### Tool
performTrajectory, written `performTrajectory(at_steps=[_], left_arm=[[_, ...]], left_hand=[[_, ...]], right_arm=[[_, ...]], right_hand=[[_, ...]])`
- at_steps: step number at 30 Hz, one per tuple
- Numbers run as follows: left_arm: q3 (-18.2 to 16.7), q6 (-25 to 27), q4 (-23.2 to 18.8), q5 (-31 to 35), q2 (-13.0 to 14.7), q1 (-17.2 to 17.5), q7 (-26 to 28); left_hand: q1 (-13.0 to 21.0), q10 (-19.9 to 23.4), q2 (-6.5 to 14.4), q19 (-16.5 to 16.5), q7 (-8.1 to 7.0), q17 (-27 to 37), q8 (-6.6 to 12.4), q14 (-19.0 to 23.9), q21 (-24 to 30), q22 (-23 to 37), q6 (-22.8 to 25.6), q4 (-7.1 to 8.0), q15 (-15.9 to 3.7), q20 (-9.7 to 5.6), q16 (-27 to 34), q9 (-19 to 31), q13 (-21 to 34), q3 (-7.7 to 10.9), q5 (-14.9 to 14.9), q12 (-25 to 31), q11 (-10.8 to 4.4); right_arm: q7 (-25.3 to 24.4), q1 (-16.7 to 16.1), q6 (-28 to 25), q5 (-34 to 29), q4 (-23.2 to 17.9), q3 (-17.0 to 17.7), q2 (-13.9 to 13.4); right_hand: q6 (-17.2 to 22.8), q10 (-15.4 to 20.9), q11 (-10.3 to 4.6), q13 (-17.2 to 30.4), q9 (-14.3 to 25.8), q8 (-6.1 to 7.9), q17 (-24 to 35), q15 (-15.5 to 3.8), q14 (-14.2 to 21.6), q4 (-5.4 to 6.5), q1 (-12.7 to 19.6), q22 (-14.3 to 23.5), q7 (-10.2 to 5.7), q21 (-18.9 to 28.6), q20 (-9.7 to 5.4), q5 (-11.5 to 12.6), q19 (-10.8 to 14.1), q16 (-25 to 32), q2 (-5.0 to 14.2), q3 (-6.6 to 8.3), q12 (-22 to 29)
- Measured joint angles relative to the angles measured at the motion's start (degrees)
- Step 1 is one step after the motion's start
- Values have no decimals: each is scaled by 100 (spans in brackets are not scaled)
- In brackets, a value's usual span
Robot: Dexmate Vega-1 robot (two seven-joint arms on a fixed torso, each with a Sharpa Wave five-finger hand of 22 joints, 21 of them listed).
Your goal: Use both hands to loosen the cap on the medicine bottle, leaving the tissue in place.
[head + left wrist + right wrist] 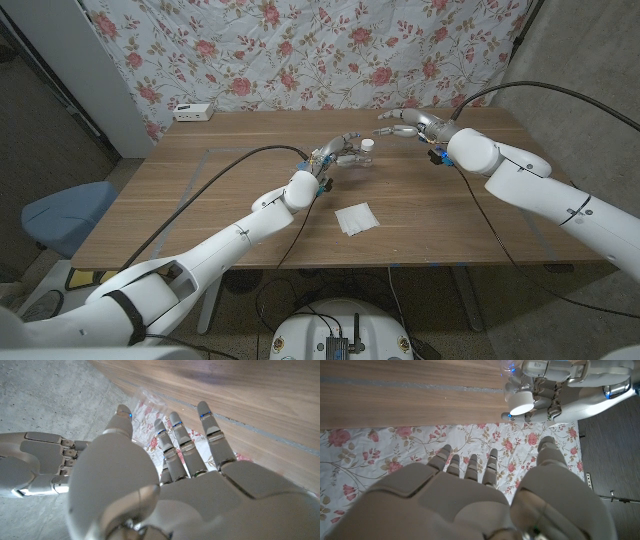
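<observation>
A small clear medicine bottle [367, 154] with a white cap [521, 402] is held upright above the wooden table [200, 210], past its middle. My left hand [340, 150] reaches it from the left, thumb and fingers around its body. In the left wrist view the bottle [148, 401] shows between the tips of that hand [165, 485]. My right hand [405, 124] hovers behind and to the right of the bottle, fingers spread, holding nothing. In the right wrist view its palm [470, 500] faces the left hand [565, 385]. A white tissue [357, 218] lies flat nearer the front edge.
A white box [193, 111] sits at the table's far left corner. A floral cloth [300, 50] hangs behind the table. A blue chair [60, 215] stands off the left side. Black cables trail from both arms over the tabletop.
</observation>
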Motion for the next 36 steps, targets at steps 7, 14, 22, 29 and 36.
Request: performTrajectory(at_steps=[7, 14, 22, 29, 36], left_arm=[[24, -25, 47, 18, -29, -36, -25], [50, -43, 81, 48, -59, -62, -26], [83, -45, 86, 98, -73, -69, -24], [110, -45, 69, 160, -74, -77, -7], [134, -118, 66, 242, -72, -87, 27]], left_hand=[[-38, 15, 37, 0, 0, 0, 0, 0, -45, 0, 0, 0, 0, 0, 0, 0, 0, 0, -3, 22, -14], [-38, 22, 37, 31, 1, 1, 0, 31, -45, 0, 1, -25, -31, -30, 0, 0, 0, 25, -4, 21, -22], [-38, 36, 37, 30, -9, 1, 0, 42, -80, 0, 51, -26, -20, -30, 0, 0, 0, 24, -4, 15, -9], [-38, 35, 36, 30, -34, 1, 0, 41, -101, 0, 76, -26, -20, -30, 0, 0, 0, 24, -4, 13, -10], [-76, 76, -2, 8, -71, 1, 0, 41, -132, 0, 113, -27, -19, -52, 0, 0, 1, 25, -5, -1, -10]], right_arm=[[284, 139, -144, -146, -65, -84, -58], [756, 382, -439, -291, -178, -224, -108], [1265, 652, -778, -434, -268, -401, -130], [1643, 907, -992, -561, -295, -587, -131], [1918, 1109, -1150, -663, -307, -731, -108]], right_hand=[[-77, -327, 81, 0, 0, 0, 0, 117, -173, -24, 86, 0, 73, 39, 53, 0, -91, 0, -85, 24, -49], [-177, -594, 139, 0, 27, 0, 26, 180, -299, -47, 209, 0, 96, 45, 123, 72, -79, 0, -133, 47, -49], [-262, -756, 101, 0, 53, 0, 28, 220, -338, -72, 288, 0, 73, 44, 182, 72, -78, 1, -167, 72, -49], [-313, -900, 163, 0, 71, 0, 27, 272, -390, -75, 356, 0, 27, 44, 182, 111, -78, 1, -160, 115, -49], [-351, -971, 172, 0, 80, 0, 27, 272, -391, -71, 395, -1, 64, 44, 213, 111, -46, 1, -167, 119, -49]])
